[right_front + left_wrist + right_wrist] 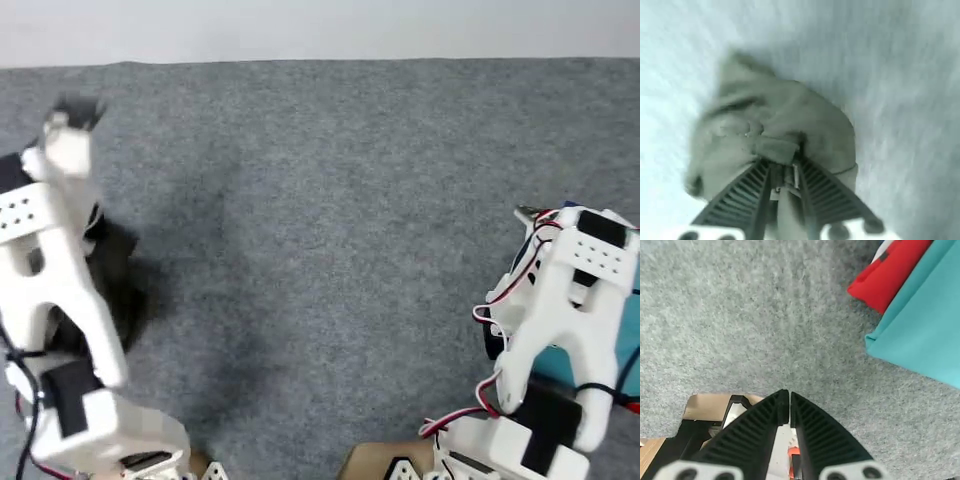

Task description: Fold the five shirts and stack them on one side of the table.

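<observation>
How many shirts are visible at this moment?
3: a crumpled olive-green shirt held in the left gripper, plus a folded red shirt and a folded teal shirt near the right gripper; others may be hidden.

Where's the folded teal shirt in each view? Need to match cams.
High view: folded teal fabric shirt near the right edge, partly under the right arm.
Right wrist view: teal shirt beside a red shirt, beyond the right gripper.
Left wrist view: left gripper pinching a crumpled olive-green cloth.
Shared landmark: grey felt table cover.
</observation>
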